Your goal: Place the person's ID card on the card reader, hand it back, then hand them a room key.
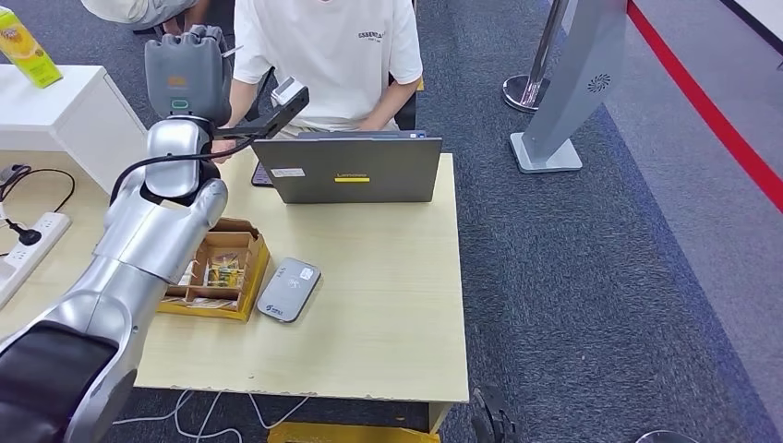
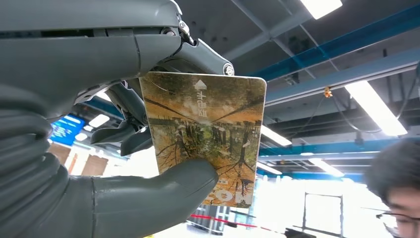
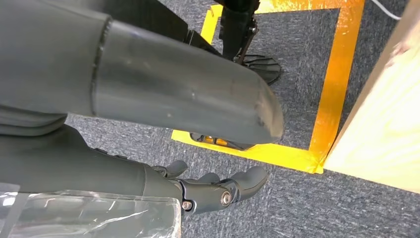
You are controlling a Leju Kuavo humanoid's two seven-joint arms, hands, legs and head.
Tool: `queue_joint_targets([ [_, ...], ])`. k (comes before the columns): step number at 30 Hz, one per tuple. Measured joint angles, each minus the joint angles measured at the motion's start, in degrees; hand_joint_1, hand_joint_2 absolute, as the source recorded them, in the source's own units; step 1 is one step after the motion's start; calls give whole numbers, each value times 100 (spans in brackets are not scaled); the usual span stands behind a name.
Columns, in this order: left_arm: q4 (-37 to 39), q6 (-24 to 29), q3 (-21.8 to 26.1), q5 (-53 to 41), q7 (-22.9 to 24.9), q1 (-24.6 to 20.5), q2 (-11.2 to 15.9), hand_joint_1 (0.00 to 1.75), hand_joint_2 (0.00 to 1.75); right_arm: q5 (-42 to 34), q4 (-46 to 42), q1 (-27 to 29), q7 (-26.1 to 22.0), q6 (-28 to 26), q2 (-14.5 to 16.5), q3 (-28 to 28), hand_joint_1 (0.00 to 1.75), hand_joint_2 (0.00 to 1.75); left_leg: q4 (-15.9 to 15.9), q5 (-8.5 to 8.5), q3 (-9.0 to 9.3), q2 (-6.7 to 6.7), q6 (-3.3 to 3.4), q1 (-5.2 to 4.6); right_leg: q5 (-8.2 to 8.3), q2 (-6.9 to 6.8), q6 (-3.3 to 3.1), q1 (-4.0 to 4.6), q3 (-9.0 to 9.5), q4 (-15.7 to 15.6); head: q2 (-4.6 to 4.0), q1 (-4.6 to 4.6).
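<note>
- worktop (image 1: 388, 305): pale wood, w/ grey carpet on the robot's right side.
- person (image 1: 325, 55) in a white t-shirt sits at the far side, behind a grey laptop (image 1: 346, 169) whose lid back faces the robot.
- left arm raised over the worktop's far left corner, toward the person; left hand (image 1: 185, 78) up high, seen from the back in head view.
- left hand grips the card (image 2: 208, 136) – thumb pressed on its face, dark fingers behind it. card is upright-ish, printed w/ a brown-orange tree scene & white symbol. it's in the air, off the worktop, near the person's shoulder level.
- cardboard box (image 1: 219, 272) w/ yellow rim sits at the worktop's left edge, partly under the left arm; small packets inside, can't tell what.
- card reader (image 1: 289, 289): grey, flat, rounded, just beside the box on its right; nothing on it.
- right hand (image 3: 198, 163) hangs low beside the worktop edge over carpet & yellow floor tape; fingers loosely curled, apart from the thumb, holding nothing.
</note>
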Motion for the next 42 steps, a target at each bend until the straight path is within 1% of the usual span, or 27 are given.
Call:
queue_joint_targets([
  [3,385,-33,6,-73,106,-286,-38,175,175,7,8,-43,16,-4,20,4,0,0,0,0,-1,0,0,0,1,0,-1,0,0,0,0,-1],
  [6,670,-83,7,-120,222,-445,-86,175,175,9,9,-59,45,-5,30,4,0,0,1,0,-2,0,0,-1,1,0,-1,0,0,0,0,-1],
  [10,925,-112,10,-117,251,-565,-132,0,175,9,9,-65,62,-7,39,4,0,0,1,0,-2,0,0,-1,1,0,-1,0,-1,0,0,-1],
  [15,1183,-162,57,-92,251,-636,-170,0,175,9,9,-70,69,-18,42,3,0,0,1,0,-2,0,0,-1,1,0,-1,0,-1,0,0,-1],
  [23,1364,-161,100,-92,251,-675,-198,0,175,9,11,-80,71,-19,42,3,0,0,1,0,-3,-1,0,-1,1,-1,-1,0,-1,0,0,-1],
  [29,1444,17,108,-91,245,-685,-196,0,175,8,18,-89,88,-46,42,3,0,0,0,0,-3,-1,0,-1,1,-1,0,0,0,0,0,-1],
  [34,1495,53,135,-41,195,-669,-193,0,175,-8,21,-92,107,-74,42,3,0,0,0,0,-3,-1,0,-1,1,-1,0,0,0,0,0,-1],
  [36,1502,94,189,40,71,-630,-193,0,175,-29,23,-91,104,-93,42,3,0,0,0,0,-3,-1,0,-1,1,-1,0,0,0,0,0,-1],
  [38,1467,217,257,192,-187,-514,-191,0,175,-74,27,-86,85,-120,42,-1,0,0,0,0,-3,-1,0,-1,1,0,0,0,0,0,0,-1],
  [40,1278,354,320,403,-514,-258,-166,0,175,-133,29,-64,43,-159,42,-9,0,0,0,0,-2,0,0,-2,1,0,-1,-1,1,0,0,-1],
  [42,874,396,355,638,-786,153,-90,0,175,-196,29,-16,-8,-198,42,-28,0,0,-2,-1,-3,1,0,-2,1,1,-1,-1,1,0,0,-1],
])
